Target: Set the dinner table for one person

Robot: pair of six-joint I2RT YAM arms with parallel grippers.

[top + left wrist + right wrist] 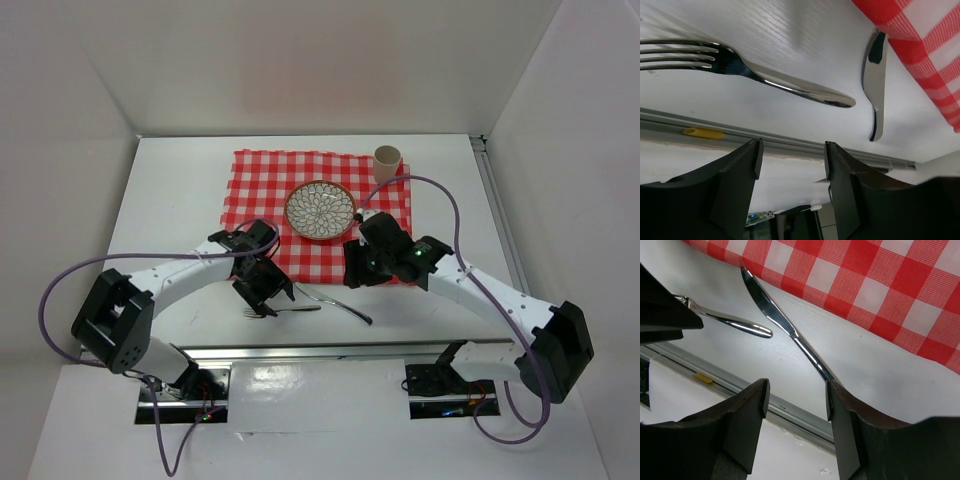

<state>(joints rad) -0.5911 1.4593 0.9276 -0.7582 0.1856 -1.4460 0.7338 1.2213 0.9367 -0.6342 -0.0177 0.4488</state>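
Note:
The white dinner table (170,200) carries a red-and-white checked cloth (260,185) with a patterned plate (320,210) at its middle and a tan cup (387,163) at its far right corner. A steel fork (290,309) and a knife (340,303) lie on bare table just in front of the cloth. My left gripper (262,292) hovers over the fork's middle, open and empty. My right gripper (355,270) hovers over the cloth's near edge above the knife, open and empty. The left wrist view shows the fork (765,75) and knife (875,85); the right wrist view shows the knife (785,325) and fork (735,322).
A grey metal rail (320,350) runs along the table's near edge, close in front of the cutlery; it also shows in the left wrist view (700,125). White walls enclose the table on the left, back and right. The cloth's edge (865,275) lies next to the knife blade.

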